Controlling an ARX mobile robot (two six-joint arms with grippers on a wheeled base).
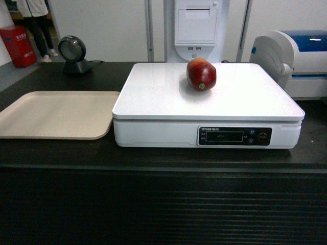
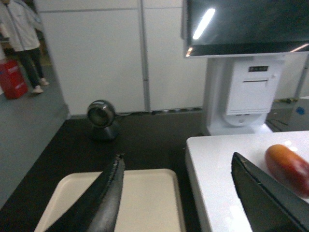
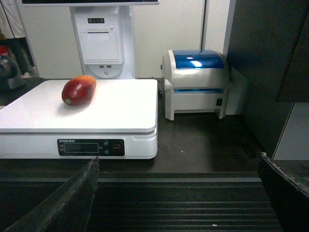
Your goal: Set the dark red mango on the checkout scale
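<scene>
Glossy dark red mango [image 1: 201, 74] lying on the white scale [image 1: 153, 97], toward the far edge of the plate and about midway across, touching nothing else. Small green sticker facing near in the head view; orange-yellow patch plain only from the left wrist [image 2: 287, 167] and, more faintly, from the right wrist [image 3: 78, 90]. Dark display strip [image 1: 234, 136] with buttons on the scale's near face, seen from the head and right wrist but hidden from the left wrist.

Black bench [image 1: 56, 150] under everything, ribbed front panel [image 1: 163, 209] below its near edge. Beige tray [image 1: 56, 113] just left of the scale, flat on the bench; out of frame from the right wrist. Round black scanner [image 1: 74, 55] at the far left, well apart from the mango. White-and-blue printer [image 1: 296, 56] far right, just beside the scale; shown whole only from the right wrist. White terminal stand [image 1: 196, 28] behind the scale; its dark screen [image 2: 246, 24] caught from the left wrist, and its lower edge from the right wrist.

No arm visible from the head. Left gripper [image 2: 176, 193] above the gap between tray and scale, fingers [image 2: 104, 198] wide apart, holding nothing. Right gripper [image 3: 178, 203] low before the ribbed panel, fingers [image 3: 72, 198] likewise spread and empty. Person [image 2: 21, 41] standing far left beside a red box [image 2: 12, 79].
</scene>
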